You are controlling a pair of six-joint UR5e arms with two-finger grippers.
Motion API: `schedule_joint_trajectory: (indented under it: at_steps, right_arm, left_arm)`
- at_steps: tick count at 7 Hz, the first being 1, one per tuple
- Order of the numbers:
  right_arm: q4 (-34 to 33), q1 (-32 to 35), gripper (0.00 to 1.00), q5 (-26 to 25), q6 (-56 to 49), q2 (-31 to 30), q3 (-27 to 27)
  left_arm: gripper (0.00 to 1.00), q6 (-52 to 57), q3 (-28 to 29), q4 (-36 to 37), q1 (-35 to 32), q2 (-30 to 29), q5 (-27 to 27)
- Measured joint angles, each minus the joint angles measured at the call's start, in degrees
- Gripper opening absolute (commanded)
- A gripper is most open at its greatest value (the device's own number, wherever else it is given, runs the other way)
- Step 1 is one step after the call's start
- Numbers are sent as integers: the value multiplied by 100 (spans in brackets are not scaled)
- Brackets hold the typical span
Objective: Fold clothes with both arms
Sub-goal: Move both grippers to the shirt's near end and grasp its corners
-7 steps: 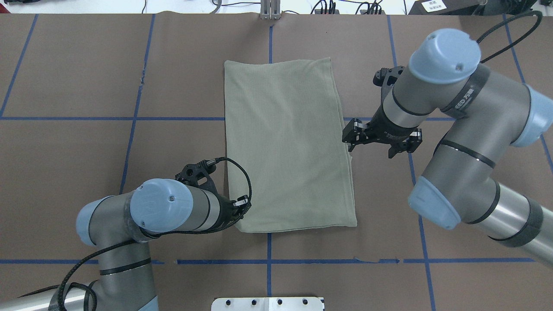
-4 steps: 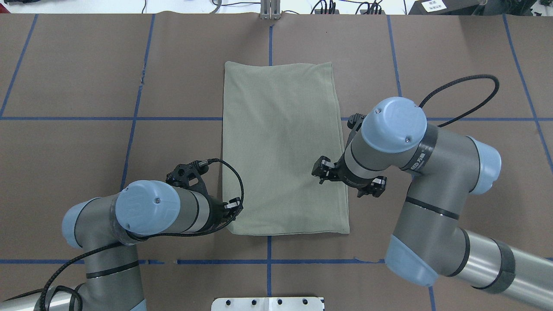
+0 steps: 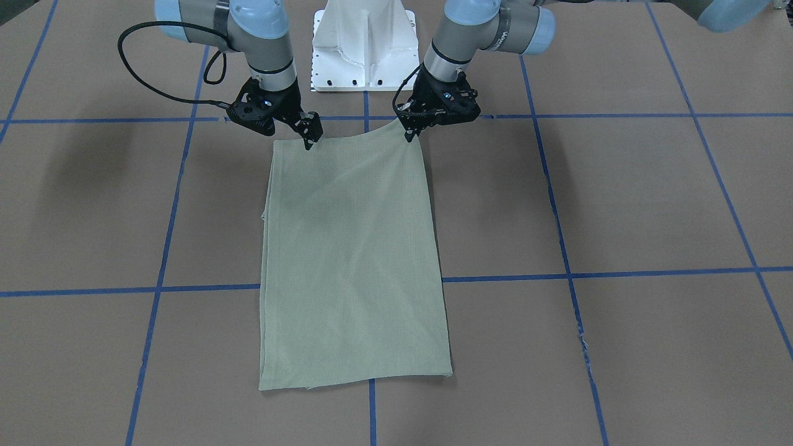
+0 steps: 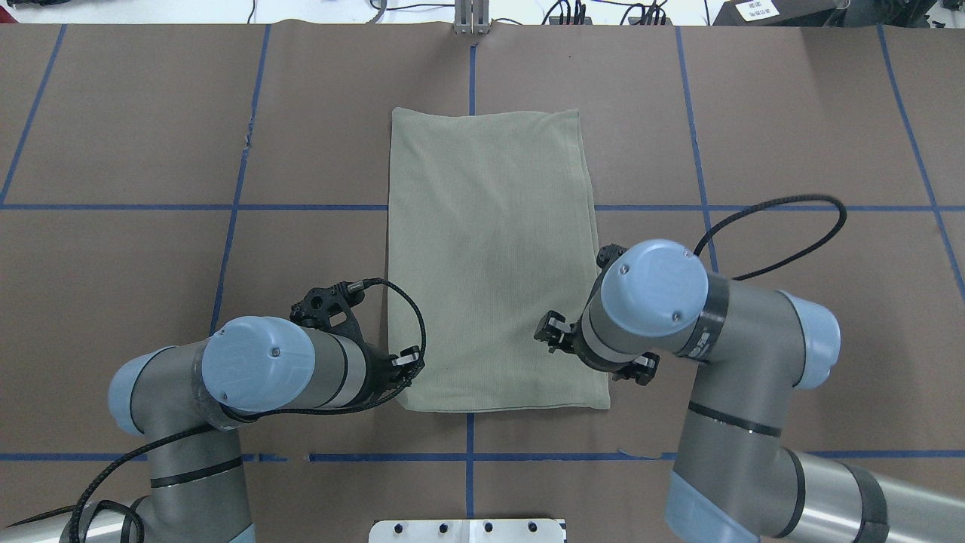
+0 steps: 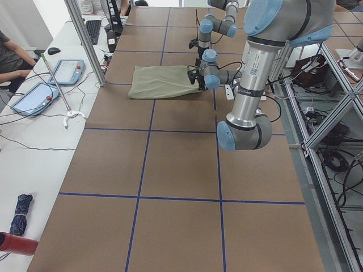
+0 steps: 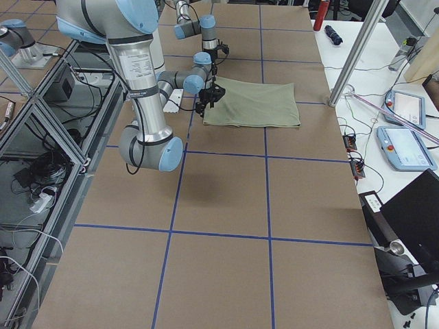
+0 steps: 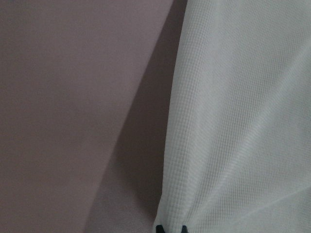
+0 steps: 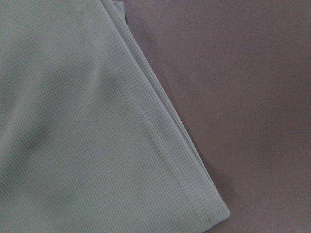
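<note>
from across the brown paper-covered counter (image 3: 619, 204), the olive-green knit shirt (image 3: 353, 260) lies folded into a long rectangle, running straight out from the white metal pedestal (image 3: 365, 43). the left gripper (image 3: 409, 135) has its jaws pinched on one pedestal-end corner, drawing it up into a small peak. the right gripper (image 3: 308, 144) hovers near the other pedestal-end corner; i can't tell how its jaws stand.

from overhead, both wrists bend over the shirt's pedestal end.

the left wrist view shows black fingertips (image 7: 159, 228) close together at the cloth's edge.

the right wrist view shows a flat, hemmed shirt corner on the counter.
</note>
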Motion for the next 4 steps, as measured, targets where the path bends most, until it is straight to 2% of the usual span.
schedule_joint_trajectory:
  at_steps: [2, 4]
  right_arm:
    - [566, -68, 100, -50, 184, -153, -189]
    - [658, -73, 100, -60, 211, -130, -268]
  left_arm:
    - [0, -2, -3, -1, 5, -17, 1]
    - [0, -8, 0, -1, 6, -14, 1]
